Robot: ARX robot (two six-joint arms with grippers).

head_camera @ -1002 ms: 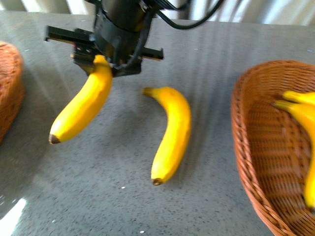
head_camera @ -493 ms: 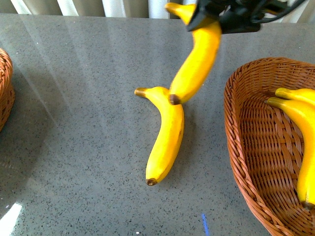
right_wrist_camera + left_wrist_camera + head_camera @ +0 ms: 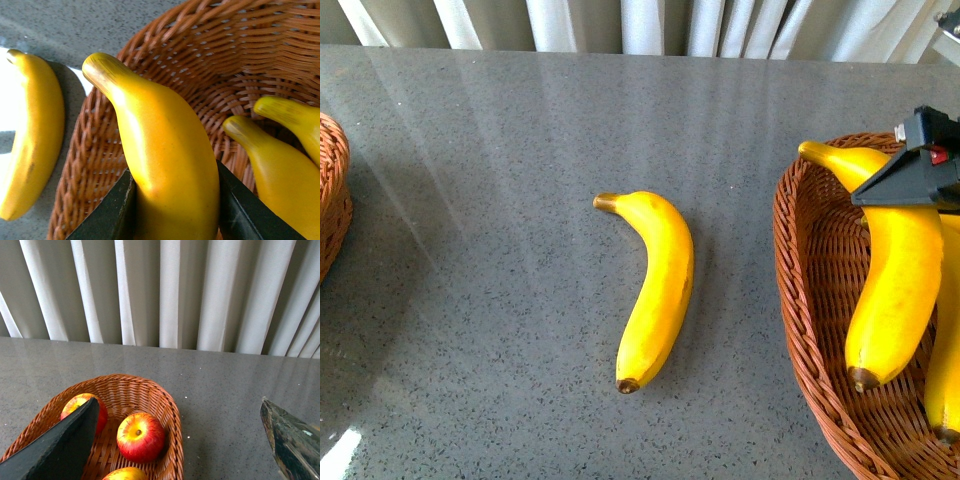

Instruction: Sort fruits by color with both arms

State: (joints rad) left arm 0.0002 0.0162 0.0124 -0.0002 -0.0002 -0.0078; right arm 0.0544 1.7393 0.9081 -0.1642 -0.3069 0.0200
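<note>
My right gripper (image 3: 912, 180) is shut on a yellow banana (image 3: 895, 270), which hangs brown tip down inside the right wicker basket (image 3: 800, 300). In the right wrist view the gripper (image 3: 172, 200) has both fingers (image 3: 107, 215) pressed on that banana (image 3: 165, 150). Two more bananas (image 3: 280, 180) lie in the basket beside it. Another banana (image 3: 655, 285) lies alone on the grey table. My left gripper (image 3: 179, 402) hangs open and empty above the left basket (image 3: 165, 405). That basket holds red apples (image 3: 140, 437), one of them partly hidden behind a finger (image 3: 55, 450).
The left basket's rim (image 3: 330, 200) shows at the left edge of the front view. White curtain folds (image 3: 640, 25) run along the table's far edge. Grey tabletop (image 3: 500, 300) stretches between the two baskets.
My right gripper has carried the banana from the left, across the table's middle, and lowered it into the right basket. The banana on the table has not moved.
</note>
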